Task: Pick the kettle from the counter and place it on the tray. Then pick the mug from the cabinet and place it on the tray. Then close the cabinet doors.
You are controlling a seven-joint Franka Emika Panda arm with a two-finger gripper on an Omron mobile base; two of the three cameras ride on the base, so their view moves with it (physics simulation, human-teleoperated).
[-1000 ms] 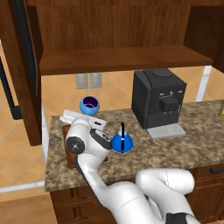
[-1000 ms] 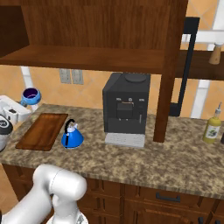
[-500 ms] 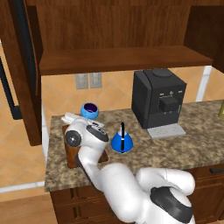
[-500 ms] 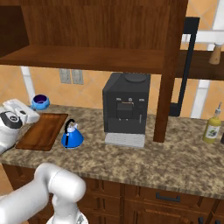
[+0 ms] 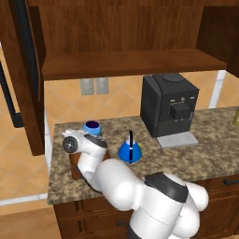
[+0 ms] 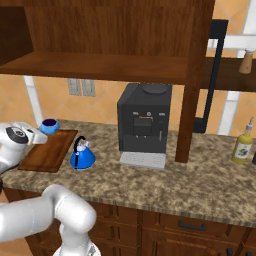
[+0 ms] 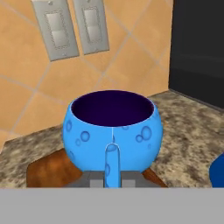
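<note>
step: lowering mug (image 7: 112, 131) onto tray (image 6: 50, 151); keep it upright and settle its base inside the rim before letting go.
mug position: over tray's far end, near the wall.
kettle (image 5: 130, 151): sits at tray's edge.
gripper (image 7: 112, 178): jaws pinched tight on mug's handle.
cabinet (image 5: 126, 42): open.

No readable text, label, brand, number or sign anywhere: none on the coffee machine (image 6: 144, 122), none on the yellow bottle (image 6: 243, 145), none on the wall switch plates (image 7: 72, 28), none on the mug (image 7: 113, 133).
</note>
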